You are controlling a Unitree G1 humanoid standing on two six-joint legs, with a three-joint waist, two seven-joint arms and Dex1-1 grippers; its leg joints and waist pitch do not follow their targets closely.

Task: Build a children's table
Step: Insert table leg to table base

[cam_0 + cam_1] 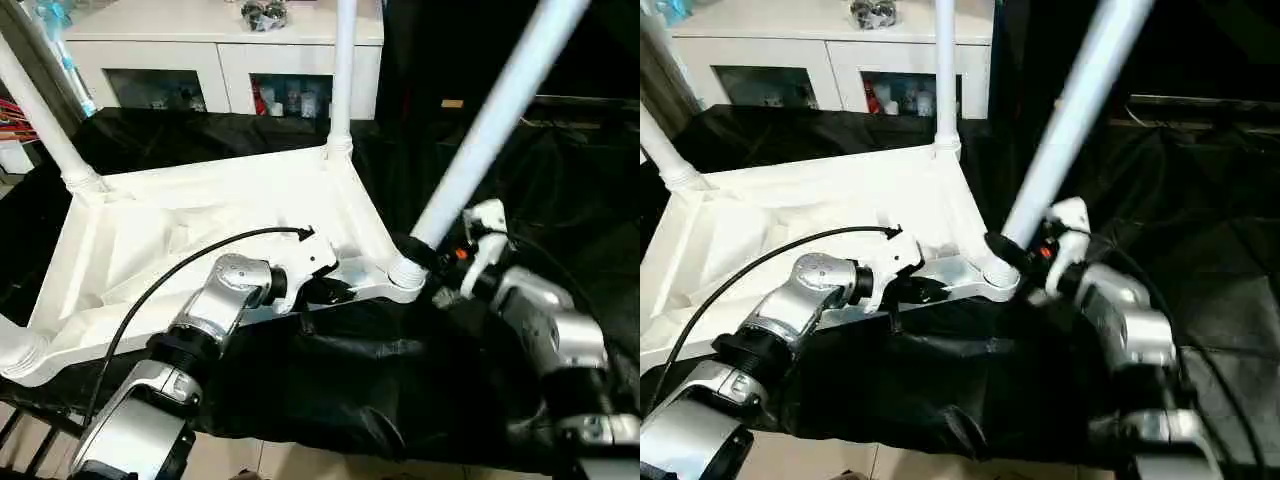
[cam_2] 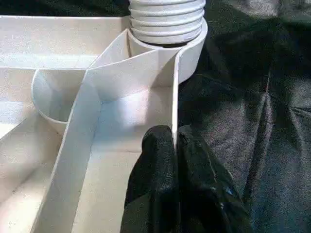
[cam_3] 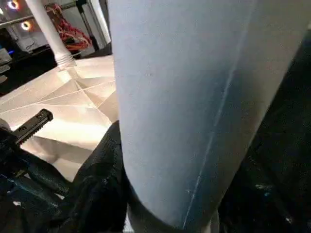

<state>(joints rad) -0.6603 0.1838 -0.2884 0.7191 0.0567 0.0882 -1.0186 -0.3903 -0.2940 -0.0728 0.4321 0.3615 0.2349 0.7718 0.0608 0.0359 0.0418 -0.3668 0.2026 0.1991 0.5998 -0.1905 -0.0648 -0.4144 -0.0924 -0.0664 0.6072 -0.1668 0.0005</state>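
The children's table [image 1: 210, 215] lies upside down on a black cloth [image 1: 340, 380], ribbed underside facing up. Its long axis runs from the near left toward the far right of the head views, and the top sits tilted against the cloth's near edge.

At the far left, a leg [image 1: 40, 120] rises from its corner socket and leans up and to the left. The near-left corner [image 1: 20, 355] also carries a leg base and lies close to the cloth's near edge.

The left gripper [image 1: 325, 290] sits at the near long rim [image 2: 174, 111] of the table, just left of the near-right socket. Its black fingers [image 2: 155, 170] are pressed together on that thin rim wall, one on each side.

A third leg [image 1: 343, 70] stands nearly upright in the far corner socket, in front of a white cabinet [image 1: 220, 60].

The near-right leg [image 1: 490, 120] is seated in its socket [image 1: 405, 270] and leans up and to the right. The right gripper [image 1: 435, 262] is clamped around the base of this leg, just above the threaded collar, with its jaws held apart by the tube.

To the right of the table, the black cloth continues as open surface. The near rim lies close to the cloth's front fold.
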